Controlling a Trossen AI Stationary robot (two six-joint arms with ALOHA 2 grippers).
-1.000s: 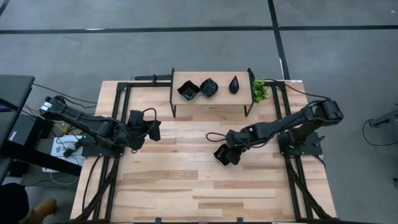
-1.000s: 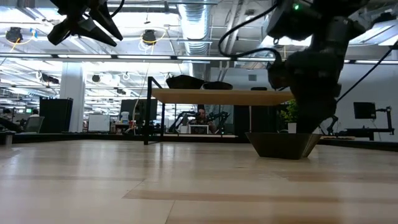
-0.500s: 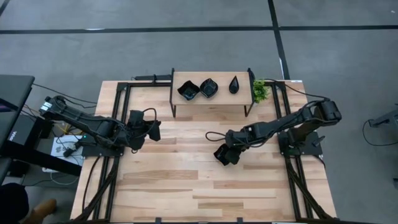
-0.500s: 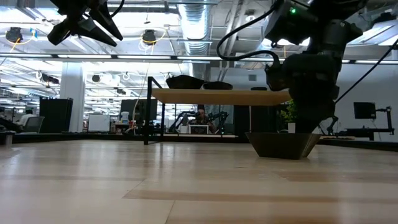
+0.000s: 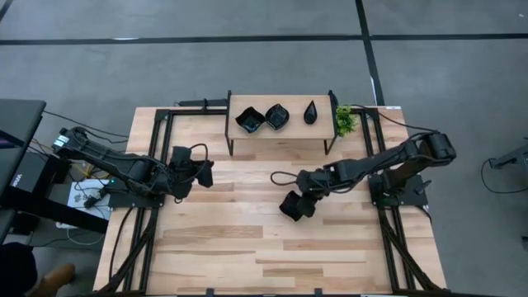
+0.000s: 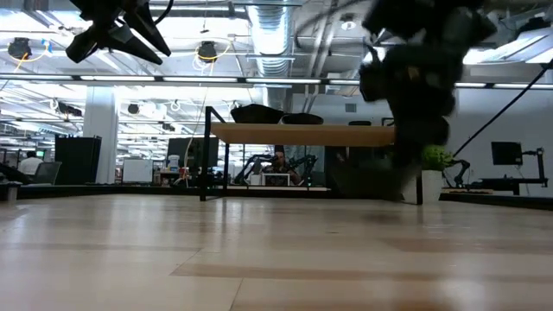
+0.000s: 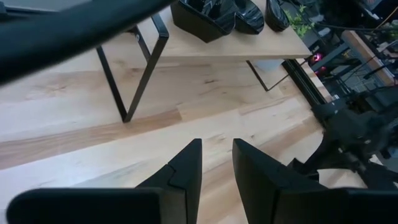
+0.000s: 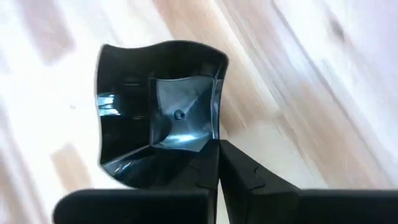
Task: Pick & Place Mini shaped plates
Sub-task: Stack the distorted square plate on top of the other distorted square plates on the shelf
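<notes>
Glossy black and wavy-edged, the square plate [image 8: 158, 106] is sitting pinched by one rim in our right gripper [image 8: 217, 163]; its fingers are pressing together on that near edge, so the bowl of the plate is jutting forward, away from the wrist. In the overhead view we are carrying it with the right gripper [image 5: 297, 205] over the middle of the wooden table [image 5: 247, 247], and in the level view the plate seems to be off the boards, though blur is leaving that uncertain.

The relation that matters is where the small shelf [image 5: 280, 130] lies from this plate: it is standing toward the far edge of the table, beyond our fingers. Three plates are already resting on it: two squarish ones [image 5: 249, 120] touching or nearly so, and a teardrop one [image 5: 310, 112] apart from them, near the green plant [image 5: 345, 121]. The bare stretches we are seeing lie between the squarish pair and the teardrop, and at the front edge.

Our left gripper [image 7: 214, 163] is waiting at the left side of the table, its fingers standing slightly apart and holding nothing. The right arm is the nearer one, and it is the one carrying.
</notes>
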